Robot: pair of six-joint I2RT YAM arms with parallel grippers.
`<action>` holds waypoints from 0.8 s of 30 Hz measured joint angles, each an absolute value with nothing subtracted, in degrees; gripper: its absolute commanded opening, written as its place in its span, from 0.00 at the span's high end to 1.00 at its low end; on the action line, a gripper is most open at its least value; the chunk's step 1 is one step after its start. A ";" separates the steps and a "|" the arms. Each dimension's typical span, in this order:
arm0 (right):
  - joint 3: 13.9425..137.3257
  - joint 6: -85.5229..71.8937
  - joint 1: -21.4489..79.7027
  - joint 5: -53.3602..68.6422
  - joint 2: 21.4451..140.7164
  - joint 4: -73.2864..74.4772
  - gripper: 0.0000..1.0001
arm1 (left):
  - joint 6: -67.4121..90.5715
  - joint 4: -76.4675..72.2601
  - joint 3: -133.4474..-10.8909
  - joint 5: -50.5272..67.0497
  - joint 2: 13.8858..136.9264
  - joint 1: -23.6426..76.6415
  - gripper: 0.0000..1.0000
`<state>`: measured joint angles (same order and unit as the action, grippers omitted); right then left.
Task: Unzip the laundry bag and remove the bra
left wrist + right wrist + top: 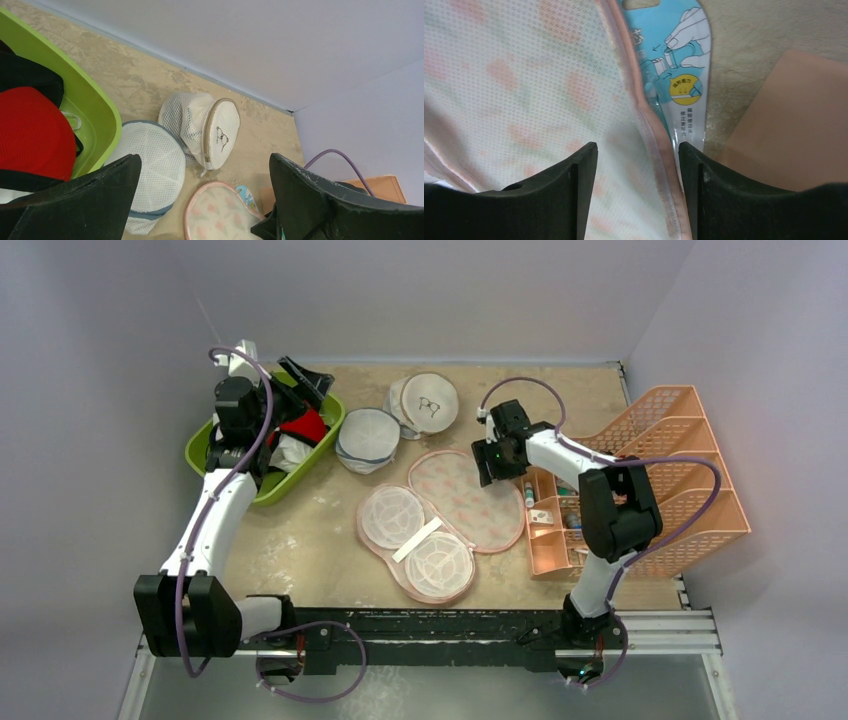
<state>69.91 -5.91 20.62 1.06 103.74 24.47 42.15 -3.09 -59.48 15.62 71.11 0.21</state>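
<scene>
The bra [304, 426], bright red, lies in a green basin [288, 482] at the desk's [300, 545] far-left corner. It is out of the bag [465, 497], which sprawls unzipped and open at mid-desk. The left fingers [90, 200] hang spread wide above the basin. The right fingers [549, 200], narrowly parted, straddle the bag's pink rim near an orange organizer [690, 470] at the right edge.

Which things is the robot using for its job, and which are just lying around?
For the job: laundry bag, lying open; red bra, in the green tub; left hand, open; right hand, open.
Just lying about: white bag with glasses drawing; round mesh bag; orange rack; blue packet.
</scene>
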 measured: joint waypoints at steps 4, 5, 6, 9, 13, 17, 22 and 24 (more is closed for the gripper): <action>69.08 -5.61 20.56 3.42 103.77 23.22 0.52 | 42.11 -2.33 -59.70 15.20 70.96 0.49 0.01; 68.97 -5.58 20.56 3.84 103.77 23.05 0.55 | 42.04 -2.20 -59.70 15.14 70.94 0.54 0.01; 68.86 -5.54 20.56 4.14 103.77 22.81 0.59 | 41.85 -1.96 -59.70 14.94 70.91 0.58 0.01; 68.71 -5.54 20.45 4.47 103.74 22.11 0.76 | 41.08 -1.43 -59.70 14.09 70.87 0.84 0.00; 67.96 -5.63 20.29 4.38 102.21 21.82 0.90 | 40.53 -0.80 -59.75 13.19 70.87 1.45 0.01; 66.70 -5.56 20.29 3.70 97.23 21.63 0.92 | 39.51 -0.58 -59.79 12.40 70.87 1.63 0.00; 65.93 -5.50 20.29 3.79 88.77 20.25 0.92 | 38.41 -0.08 -59.79 10.61 70.87 1.74 0.00; 65.76 -5.06 20.29 3.77 85.71 19.86 0.93 | 38.06 0.38 -59.79 10.00 70.94 2.00 0.00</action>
<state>65.76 -5.06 20.29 3.77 85.71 19.86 38.06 0.38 -59.79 10.00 70.94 2.00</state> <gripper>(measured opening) 0.080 0.994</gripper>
